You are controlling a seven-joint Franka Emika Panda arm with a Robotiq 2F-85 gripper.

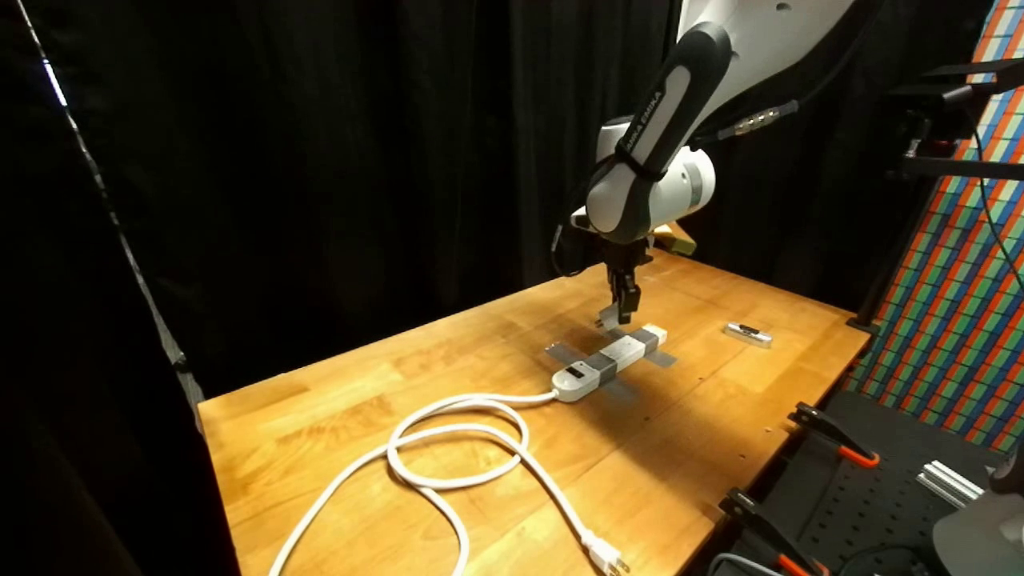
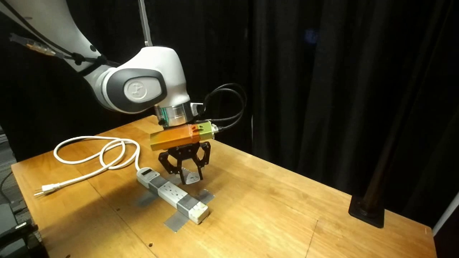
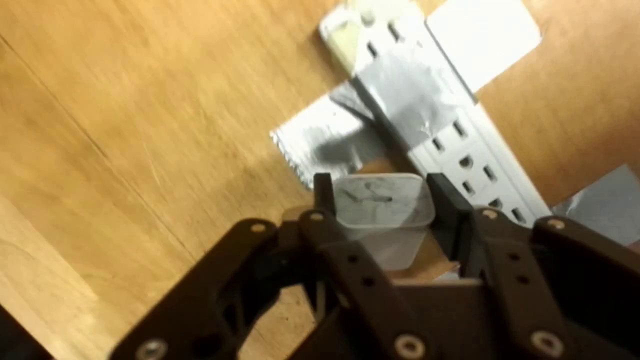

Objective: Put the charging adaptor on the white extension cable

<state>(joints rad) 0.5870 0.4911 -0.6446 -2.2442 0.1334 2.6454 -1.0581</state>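
Observation:
The charging adaptor [image 1: 610, 318], a small white block with prongs, sits between the two fingertips of my gripper [image 1: 626, 310]. In an exterior view its prongs point away from the fingers, just above the table. It also shows between the fingers in the other views [image 2: 192, 177] [image 3: 384, 201], with both fingers against its sides. The white extension cable's socket strip [image 1: 624, 350] is taped flat to the table beside the gripper. Its outlets face up in the wrist view [image 3: 467, 160]. Its white cord [image 2: 120, 157] lies in loops from one end.
Grey tape [image 2: 176, 221] crosses the strip and sticks to the wooden table [image 2: 251, 218]. A small silver-and-black object [image 1: 748, 334] lies beyond the strip. A black stand base [image 2: 366, 211] is at the table edge. Clamps [image 1: 832, 432] grip another edge. Black curtains hang behind.

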